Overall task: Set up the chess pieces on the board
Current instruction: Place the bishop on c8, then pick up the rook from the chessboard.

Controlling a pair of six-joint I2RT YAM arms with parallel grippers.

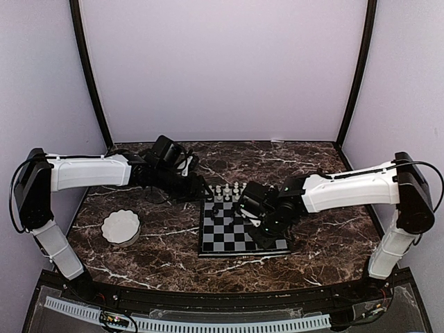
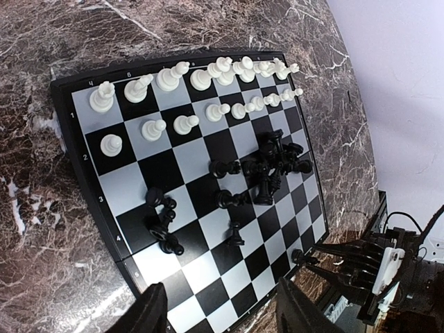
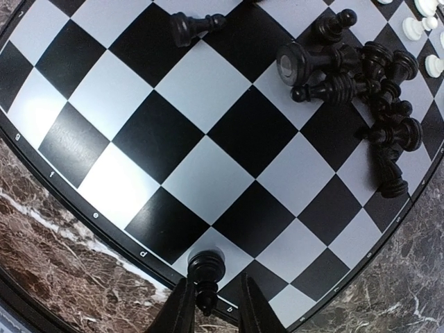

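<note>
Our right jaws are parted around one black piece [image 3: 207,267] at the near edge of the board [image 3: 208,177]; our left jaws hang open. The other black pieces [image 3: 347,87] lie heaped mid-board. We judge them light, hard, slippery plastic, best pinched across the stem.

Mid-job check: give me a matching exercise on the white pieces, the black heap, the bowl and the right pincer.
Things: 1 white pieces; 2 black heap; 3 bowl; 4 right pincer.
States: A open around a black piece at the board edge; B on the table left of the board; C standing in two rows; D lying jumbled mid-board.
Pairs: 1-C, 2-D, 3-B, 4-A.
</note>
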